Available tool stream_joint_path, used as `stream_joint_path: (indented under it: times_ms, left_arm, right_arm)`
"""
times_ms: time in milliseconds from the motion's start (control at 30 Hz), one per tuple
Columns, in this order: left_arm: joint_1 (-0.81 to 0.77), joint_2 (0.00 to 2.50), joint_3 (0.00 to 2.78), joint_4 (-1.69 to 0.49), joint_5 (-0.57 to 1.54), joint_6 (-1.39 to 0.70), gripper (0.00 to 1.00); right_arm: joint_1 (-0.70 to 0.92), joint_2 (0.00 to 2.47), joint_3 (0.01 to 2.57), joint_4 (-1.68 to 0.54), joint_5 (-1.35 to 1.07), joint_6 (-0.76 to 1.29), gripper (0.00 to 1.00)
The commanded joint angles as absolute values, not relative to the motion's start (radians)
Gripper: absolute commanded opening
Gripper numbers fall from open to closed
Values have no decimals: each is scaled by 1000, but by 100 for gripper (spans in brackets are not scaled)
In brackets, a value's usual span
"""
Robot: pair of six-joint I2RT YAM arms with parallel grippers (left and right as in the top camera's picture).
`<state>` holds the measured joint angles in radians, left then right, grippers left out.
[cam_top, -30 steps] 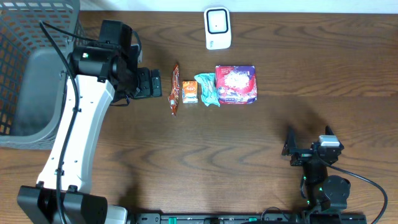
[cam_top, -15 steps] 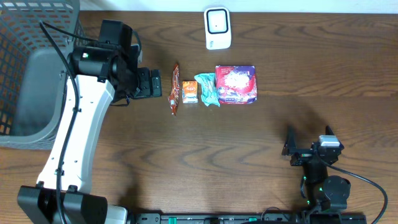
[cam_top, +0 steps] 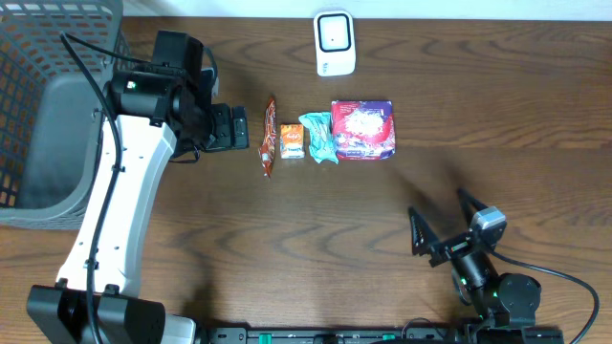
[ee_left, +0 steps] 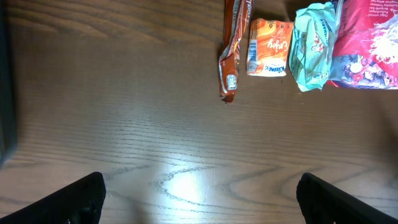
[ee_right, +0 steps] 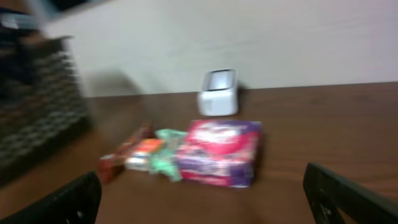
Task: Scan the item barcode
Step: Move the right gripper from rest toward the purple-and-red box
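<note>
From overhead, four items lie in a row on the table [cam_top: 497, 115]: a brown bar [cam_top: 269, 136], an orange pack [cam_top: 293, 141], a teal packet [cam_top: 318, 137] and a red-purple bag [cam_top: 363, 129], each touching or just beside the next. The scanner [cam_top: 335, 43] stands beyond them near the far edge, and a basket [cam_top: 38, 115] sits at the left. The left gripper [cam_top: 239, 128] hovers just left of the bar, jaws spread wide and holding nothing. The right gripper [cam_top: 443, 218] is well apart from the row, near the front edge, fingers splayed and empty. In the left wrist view the left gripper [ee_left: 200, 180] shows only its two dark fingertips in the bottom corners, far apart, with bare wood between them. The bar [ee_left: 231, 56], pack [ee_left: 269, 46], packet [ee_left: 313, 46] and bag [ee_left: 370, 46] lie along the top of the frame, past the fingertips and toward the right finger's side — none touched. The right wrist view is blurred: the right gripper [ee_right: 200, 174] again shows fingertips wide at the lower corners, nothing between them. Ahead of it lies the bag [ee_right: 219, 152], with the packet [ee_right: 163, 155], pack [ee_right: 142, 158] and bar [ee_right: 121, 155] running off to its left, the scanner [ee_right: 219, 92] behind and the basket [ee_right: 37, 106] at the left edge.
</note>
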<state>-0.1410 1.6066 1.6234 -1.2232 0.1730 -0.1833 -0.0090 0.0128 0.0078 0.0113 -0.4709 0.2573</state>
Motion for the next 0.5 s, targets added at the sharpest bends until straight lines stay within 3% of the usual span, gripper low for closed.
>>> stream_joint_path:
  times_ms: [0,467]
  left_arm:
    - [-141,1608,1611,-1226,155,-188,98]
    - [-141,1608,1611,-1226,155,-188,98]
  right_arm:
    - [-6,11,6,12,-593,372,99]
    - [-6,11,6,12,-577,523,99]
